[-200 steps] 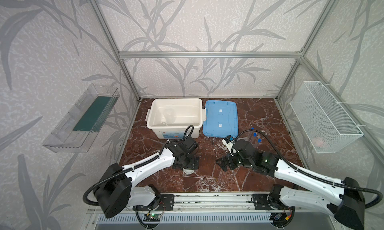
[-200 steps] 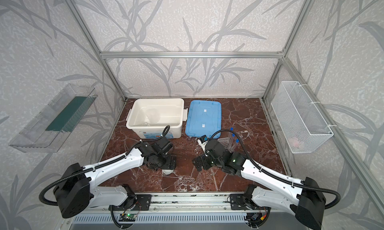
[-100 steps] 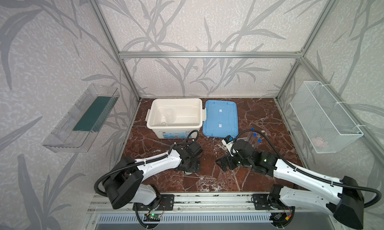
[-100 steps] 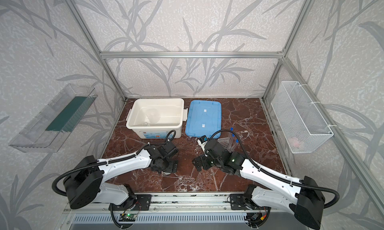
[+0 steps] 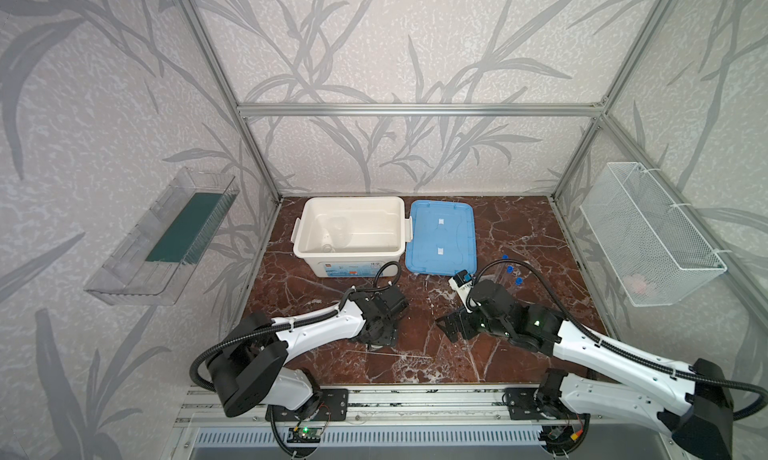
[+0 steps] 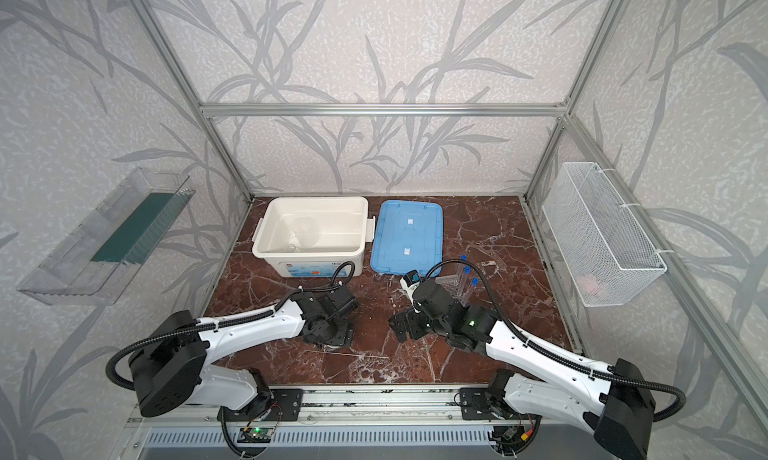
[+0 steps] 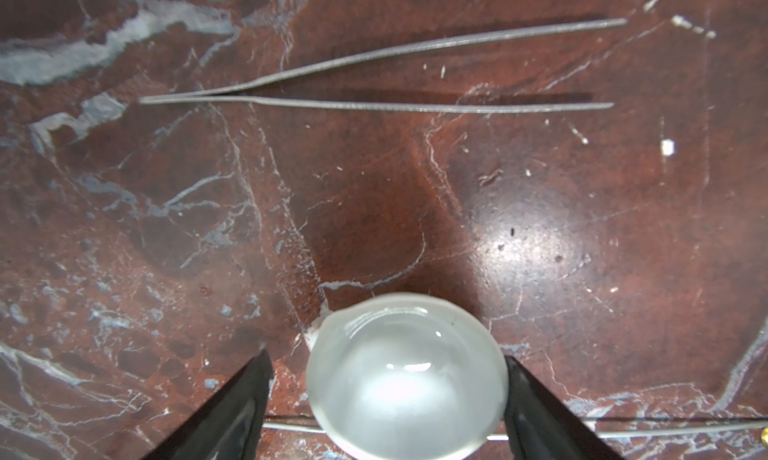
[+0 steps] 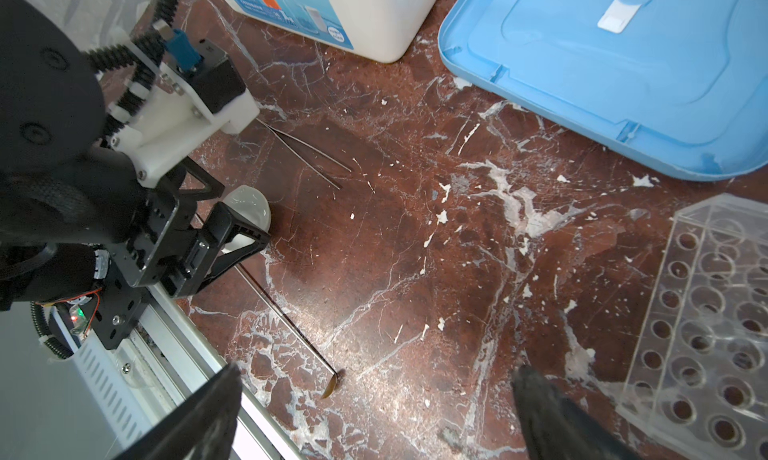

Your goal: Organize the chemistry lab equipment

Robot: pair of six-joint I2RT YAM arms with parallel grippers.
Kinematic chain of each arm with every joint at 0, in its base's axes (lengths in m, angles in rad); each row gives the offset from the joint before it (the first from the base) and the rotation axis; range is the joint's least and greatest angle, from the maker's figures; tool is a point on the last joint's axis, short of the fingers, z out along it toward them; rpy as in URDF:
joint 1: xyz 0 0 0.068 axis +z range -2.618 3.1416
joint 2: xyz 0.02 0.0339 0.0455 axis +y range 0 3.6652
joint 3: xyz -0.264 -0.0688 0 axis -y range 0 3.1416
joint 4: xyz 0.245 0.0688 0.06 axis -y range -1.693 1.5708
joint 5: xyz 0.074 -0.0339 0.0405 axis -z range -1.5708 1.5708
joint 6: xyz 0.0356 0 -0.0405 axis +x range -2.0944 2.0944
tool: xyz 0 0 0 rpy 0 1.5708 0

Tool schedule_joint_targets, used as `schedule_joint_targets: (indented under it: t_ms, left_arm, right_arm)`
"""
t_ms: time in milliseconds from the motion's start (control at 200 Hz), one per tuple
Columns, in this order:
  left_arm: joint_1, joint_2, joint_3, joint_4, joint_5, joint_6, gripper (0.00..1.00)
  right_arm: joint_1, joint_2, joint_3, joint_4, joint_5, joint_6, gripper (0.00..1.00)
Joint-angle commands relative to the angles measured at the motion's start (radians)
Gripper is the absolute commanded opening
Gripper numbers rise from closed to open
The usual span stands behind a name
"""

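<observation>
Broadly, the red-brown marble bench (image 5: 519,229) carries everything. At its back stands the open white bin (image 5: 353,267), and the blue lid (image 5: 440,238) lies flat just beside it on the right.

The clear holed rack (image 8: 706,304) sits near the lid's front right corner, with a strip of bare bench between them.

The right claw (image 8: 374,375) hovers over the middle of the bench. Its jaws are spread wide with nothing between them. The left claw (image 7: 386,358) is low over the front of the bench, left of centre, with its jaws apart.

Three long blue-capped clear tubes (image 5: 511,267) rise from the rack, caps up.

Inside the bin, the clear beaker (image 5: 338,231) rests on the floor at the left. The small clear jar (image 5: 327,246) is just beside it, nearer the front wall.

The small white round dish (image 7: 405,379) sits on the bench between the left claw's fingers (image 7: 232,412). One finger is at its rim, though I cannot tell whether it touches. A gap of bench shows before the other, so the dish is not gripped.

A pair of thin metal tweezers (image 7: 395,106) lies flat well beyond the dish, arms splayed in a narrow V. A thin rod (image 8: 286,321) runs under the dish's near edge and ends in a small brownish spoon tip.
</observation>
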Motion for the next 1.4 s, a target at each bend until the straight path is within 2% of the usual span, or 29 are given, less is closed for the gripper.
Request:
schedule_joint_targets:
  t_ms: [0, 190, 465, 670, 790, 840, 1085, 1395]
  left_arm:
    - [-0.006, 0.019, -0.012, -0.007, -0.036, -0.010, 0.85]
    - [-0.017, 0.041, 0.019, -0.032, -0.056, -0.003, 0.79]
    - [-0.035, 0.073, 0.026, -0.015, -0.051, -0.006, 0.77]
    - [-0.036, 0.075, 0.031, -0.013, -0.053, -0.006, 0.71]
    - [-0.036, 0.074, 0.032, -0.013, -0.055, -0.008, 0.63]
    - [-0.037, 0.065, 0.034, -0.012, -0.053, -0.010, 0.60]
    - [-0.035, 0.018, 0.077, -0.037, -0.057, 0.008, 0.54]
    - [-0.035, -0.134, 0.207, -0.178, -0.089, 0.053, 0.51]
  right_arm:
    - [0.000, -0.020, 0.013, -0.030, 0.032, 0.008, 1.00]
    - [0.000, -0.031, 0.002, -0.025, 0.050, 0.007, 1.00]
    - [0.000, -0.013, 0.015, -0.026, 0.052, 0.001, 1.00]
    - [0.000, -0.007, 0.010, -0.016, 0.049, 0.006, 1.00]
    - [0.000, -0.006, 0.012, -0.014, 0.046, 0.008, 1.00]
    - [0.000, -0.006, 0.012, -0.013, 0.046, 0.008, 1.00]
    - [0.000, -0.006, 0.024, -0.006, 0.041, 0.006, 1.00]
    - [0.000, -0.036, 0.085, 0.004, 0.039, -0.013, 1.00]
